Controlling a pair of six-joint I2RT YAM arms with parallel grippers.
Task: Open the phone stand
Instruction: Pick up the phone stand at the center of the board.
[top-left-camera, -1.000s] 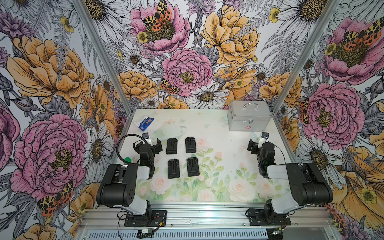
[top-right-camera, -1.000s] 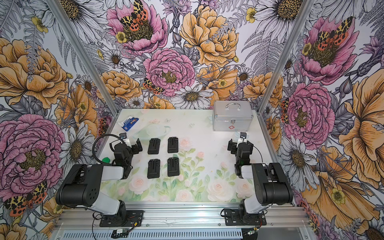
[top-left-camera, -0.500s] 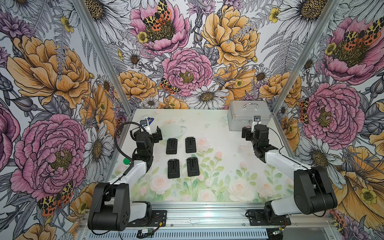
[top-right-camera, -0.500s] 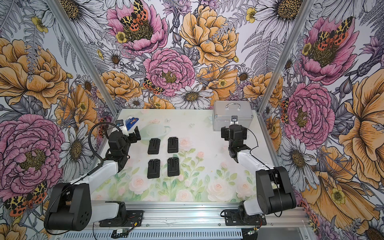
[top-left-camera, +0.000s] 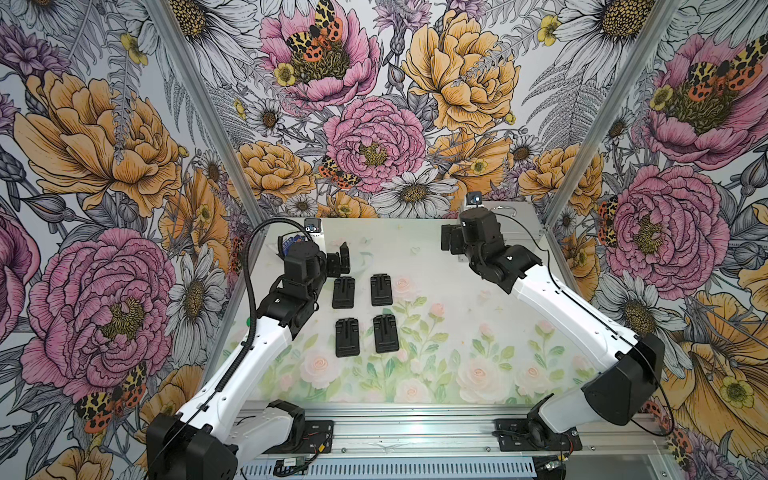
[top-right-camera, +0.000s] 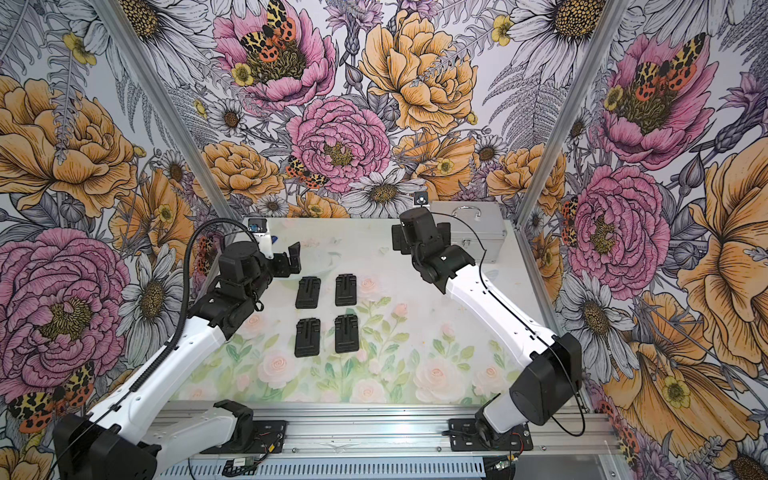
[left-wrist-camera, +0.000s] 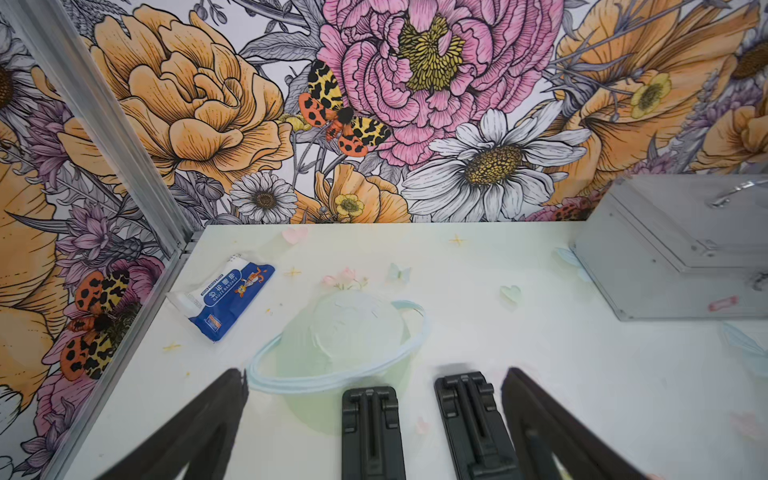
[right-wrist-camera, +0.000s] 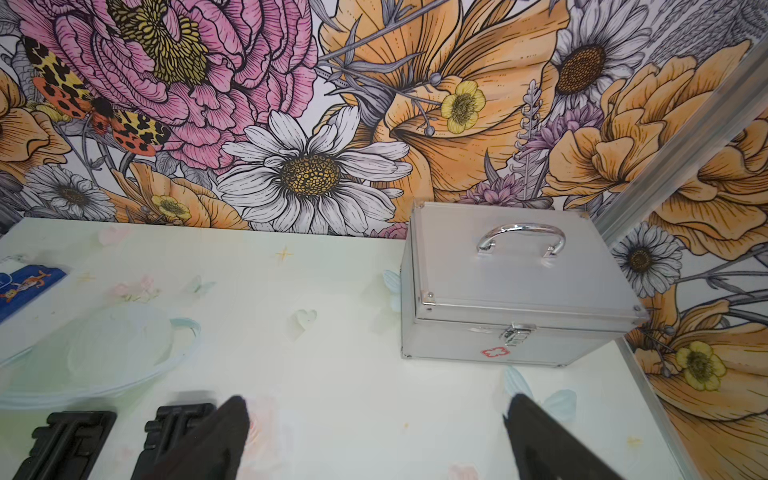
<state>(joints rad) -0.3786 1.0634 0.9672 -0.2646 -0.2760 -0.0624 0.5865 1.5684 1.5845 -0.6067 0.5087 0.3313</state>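
We are at the approach step: four folded black plastic phone stands lie flat, untouched, in a block left of centre on the floral mat, the left gripper wide and empty near the far pair, the right gripper equally wide, well apart. Next, we judge, one arm pins a base while the other lifts the flap. Only the left wrist view shows the pale green ringed planet printed on the mat whole; the right wrist view adds the red cross on the silver metal case.
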